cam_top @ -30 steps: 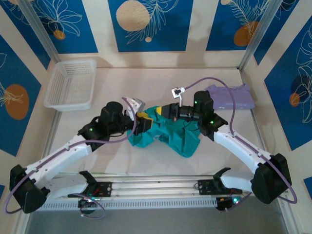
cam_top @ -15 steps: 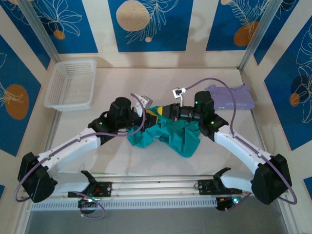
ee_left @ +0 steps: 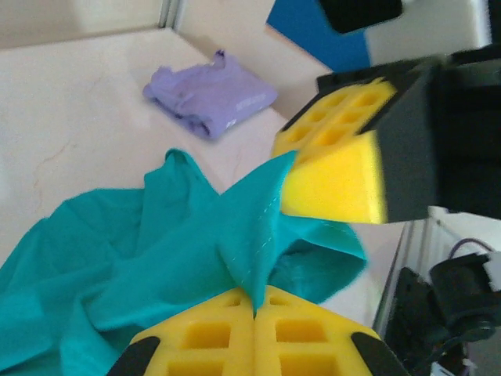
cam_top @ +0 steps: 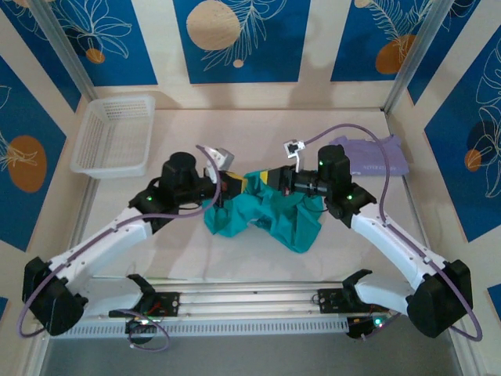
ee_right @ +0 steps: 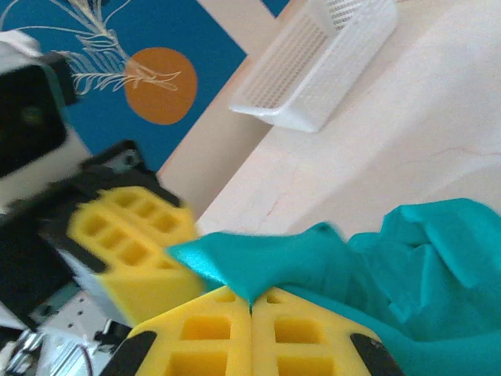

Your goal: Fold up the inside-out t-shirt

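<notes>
Left end effector (cam_top: 232,186) and right end effector (cam_top: 264,179) nose to nose, both pinching teal t-shirt (cam_top: 274,221), apparently one ridge, lavender shirt (cam_top: 374,157) behind, basket (cam_top: 113,135) far left

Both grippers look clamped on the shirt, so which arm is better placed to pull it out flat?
Left, probably. The left gripper and right gripper both pinch the t-shirt, but bare table lies on the left side, while a lavender shirt lies near the right.

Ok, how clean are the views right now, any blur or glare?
Left wrist: the right gripper is smeared, while the t-shirt pinch is sharp. Right wrist: the left gripper is blurred. Top external: evenly lit, crisp, no glare.
</notes>
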You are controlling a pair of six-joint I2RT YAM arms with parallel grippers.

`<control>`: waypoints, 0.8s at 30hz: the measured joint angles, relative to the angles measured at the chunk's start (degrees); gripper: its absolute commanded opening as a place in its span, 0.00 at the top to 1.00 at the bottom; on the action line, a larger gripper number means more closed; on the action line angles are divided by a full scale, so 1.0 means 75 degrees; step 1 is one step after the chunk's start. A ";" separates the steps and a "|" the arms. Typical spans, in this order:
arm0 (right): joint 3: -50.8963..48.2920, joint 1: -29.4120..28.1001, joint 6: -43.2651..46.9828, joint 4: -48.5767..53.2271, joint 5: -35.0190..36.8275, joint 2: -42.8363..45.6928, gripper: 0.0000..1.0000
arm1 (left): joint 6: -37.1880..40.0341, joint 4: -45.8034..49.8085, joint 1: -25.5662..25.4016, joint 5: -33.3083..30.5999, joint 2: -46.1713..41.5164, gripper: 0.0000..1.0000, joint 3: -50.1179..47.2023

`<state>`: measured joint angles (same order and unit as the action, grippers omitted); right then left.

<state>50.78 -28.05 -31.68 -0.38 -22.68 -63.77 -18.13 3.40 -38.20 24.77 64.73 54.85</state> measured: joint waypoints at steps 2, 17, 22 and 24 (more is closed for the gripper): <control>0.0417 -0.0128 0.0440 0.0341 0.0294 -0.0090 1.00 | -0.0562 -0.0358 0.0364 0.0495 -0.0329 1.00 -0.0038; 0.1804 -0.1087 0.2751 0.2567 0.3398 -0.0796 0.71 | -0.3034 -0.1306 0.0842 0.1489 -0.0321 1.00 -0.0012; 0.1507 -0.1131 0.3095 0.3002 0.3500 -0.0140 0.65 | -0.3028 -0.1218 0.0842 0.1460 -0.0306 1.00 -0.0006; 0.1241 -0.1230 0.3217 0.2984 0.3351 0.0326 0.63 | -0.2999 -0.1183 0.0842 0.1460 -0.0294 1.00 -0.0006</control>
<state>60.10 -37.28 -7.55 22.00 2.46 -61.32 -40.62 -5.48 -31.88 35.73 62.52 54.81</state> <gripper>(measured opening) 0.356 0.046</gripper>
